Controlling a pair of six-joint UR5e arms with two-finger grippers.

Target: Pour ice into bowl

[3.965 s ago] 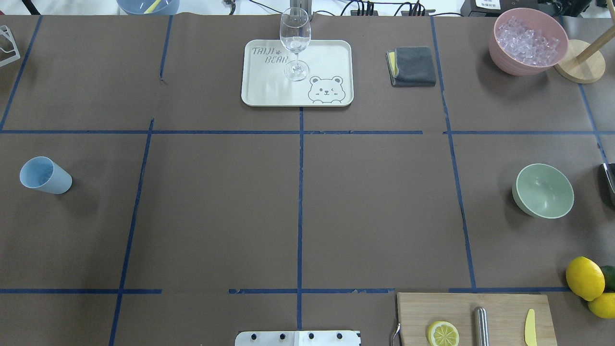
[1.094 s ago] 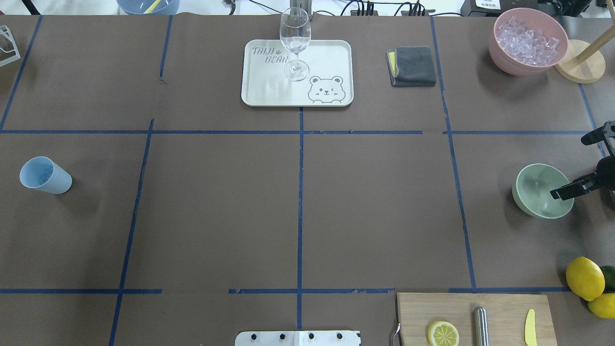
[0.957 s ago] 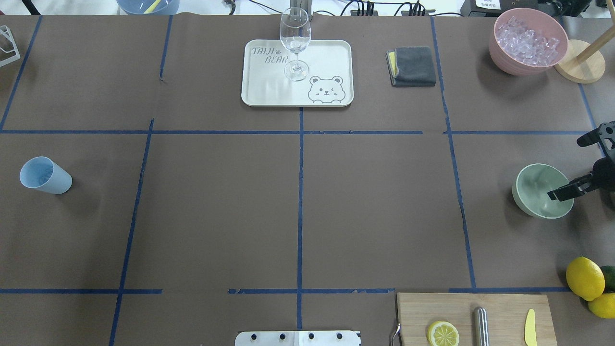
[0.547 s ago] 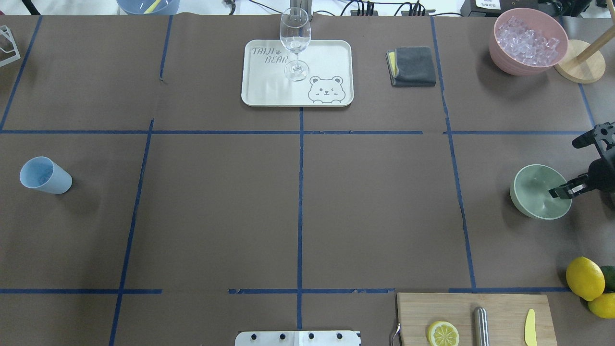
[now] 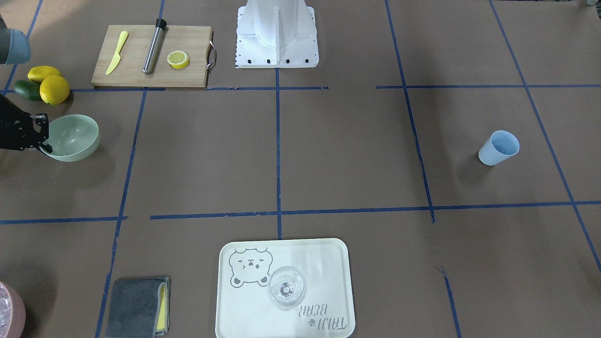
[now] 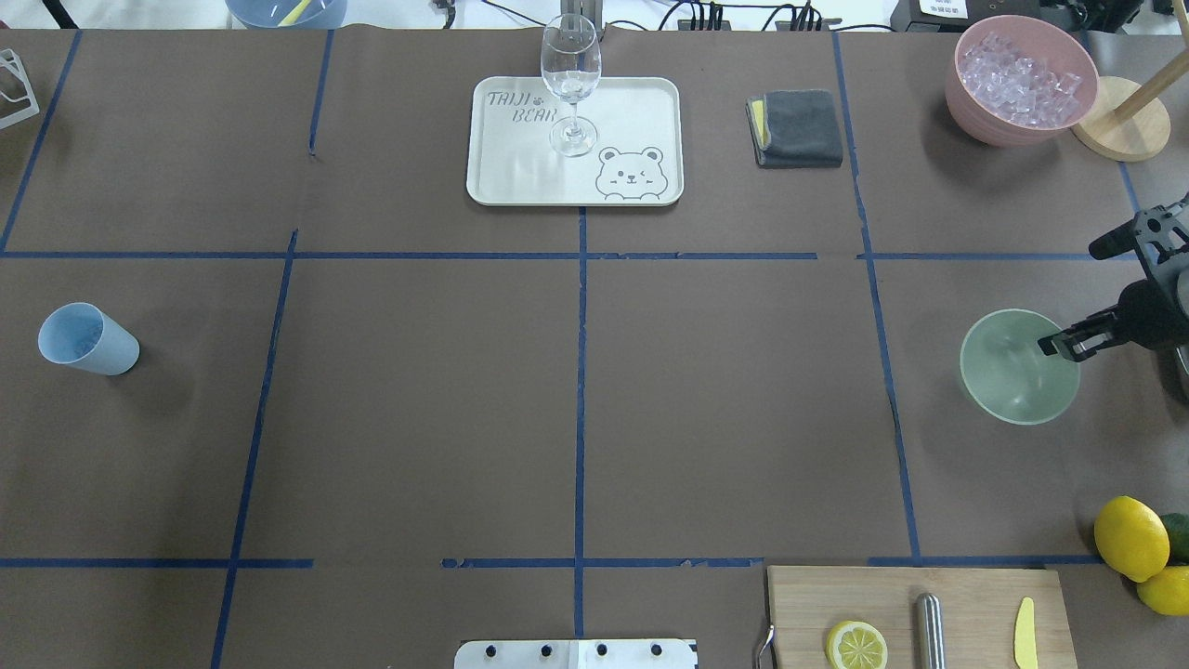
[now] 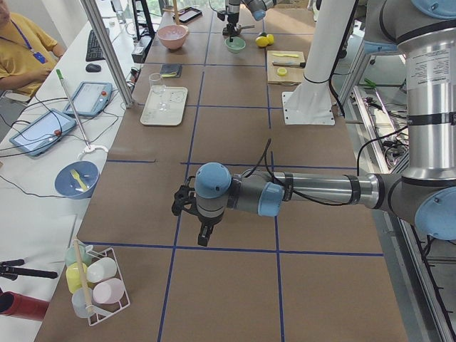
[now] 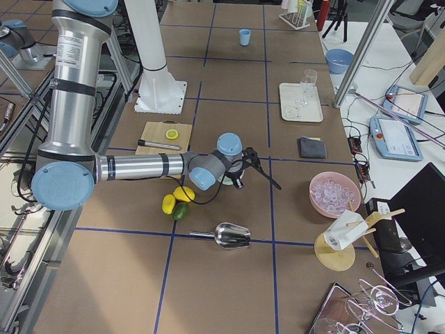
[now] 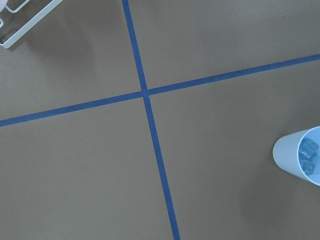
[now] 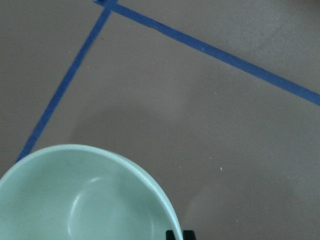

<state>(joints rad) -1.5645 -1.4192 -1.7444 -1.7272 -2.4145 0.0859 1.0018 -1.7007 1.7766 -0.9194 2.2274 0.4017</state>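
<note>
The mint-green bowl (image 6: 1012,372) is empty at the table's right side and also shows in the front view (image 5: 75,136). My right gripper (image 6: 1054,346) comes in from the right edge and is shut on the bowl's right rim. The right wrist view shows its fingertips (image 10: 172,234) at the bowl's rim (image 10: 150,180). Ice (image 9: 308,150) lies in the light blue cup (image 6: 88,339) at the table's left side. More ice (image 6: 1020,79) fills a pink bowl (image 6: 966,102) at the back right. My left gripper (image 7: 202,231) hovers left of the cup. I cannot tell whether it is open or shut.
A tray (image 6: 632,111) with a wine glass (image 6: 570,84) stands at the back centre, with a grey cloth (image 6: 799,128) to its right. A cutting board (image 6: 966,595) with a lemon half lies at the front right beside lemons (image 6: 1130,537). A metal scoop (image 8: 233,236) lies right of the mint-green bowl.
My right gripper came in from the right and took hold of the bowl's right rim. The bowl has shifted a little to the left with it.
</note>
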